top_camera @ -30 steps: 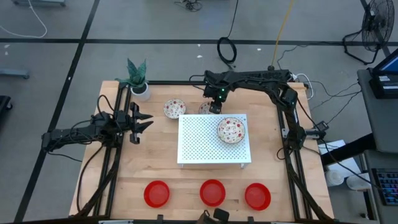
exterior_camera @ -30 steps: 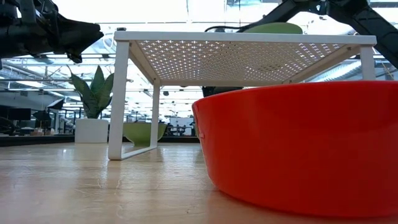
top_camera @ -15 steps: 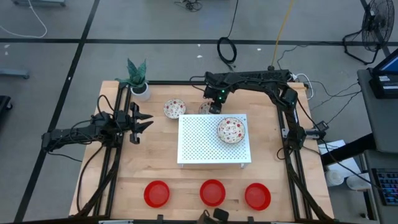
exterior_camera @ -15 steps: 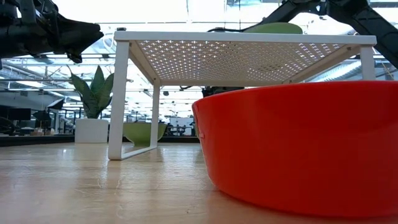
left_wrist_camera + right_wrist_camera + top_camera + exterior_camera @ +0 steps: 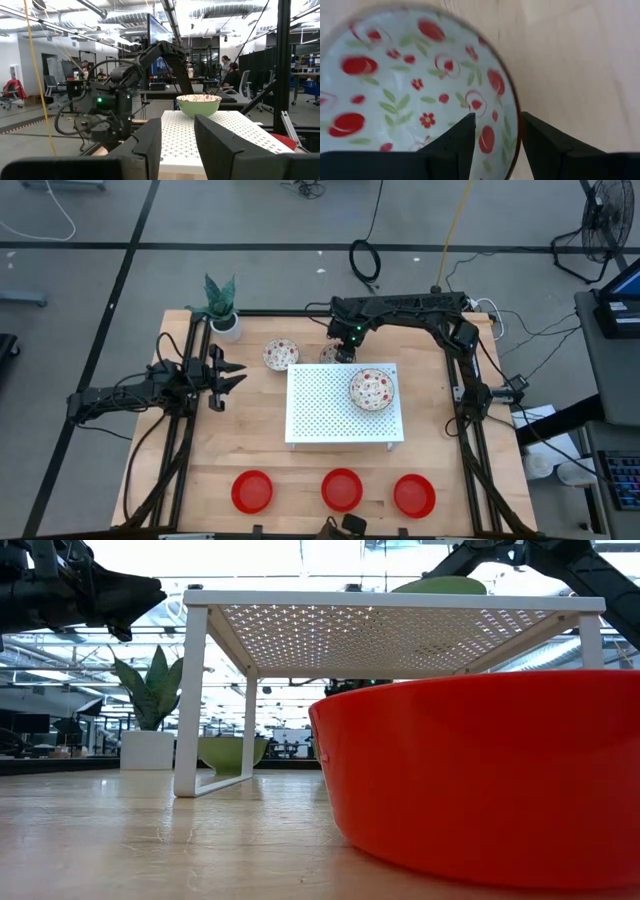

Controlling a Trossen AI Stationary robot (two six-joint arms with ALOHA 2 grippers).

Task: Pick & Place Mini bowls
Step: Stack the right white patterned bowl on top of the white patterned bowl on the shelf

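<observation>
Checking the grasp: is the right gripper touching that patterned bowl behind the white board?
Cannot tell. Right wrist view shows right gripper straddling the patterned bowl rim; contact unclear.

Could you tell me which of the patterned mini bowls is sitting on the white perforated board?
The patterned bowl near the board's far right corner; the other two visible patterned bowls sit on the table behind it.
</observation>
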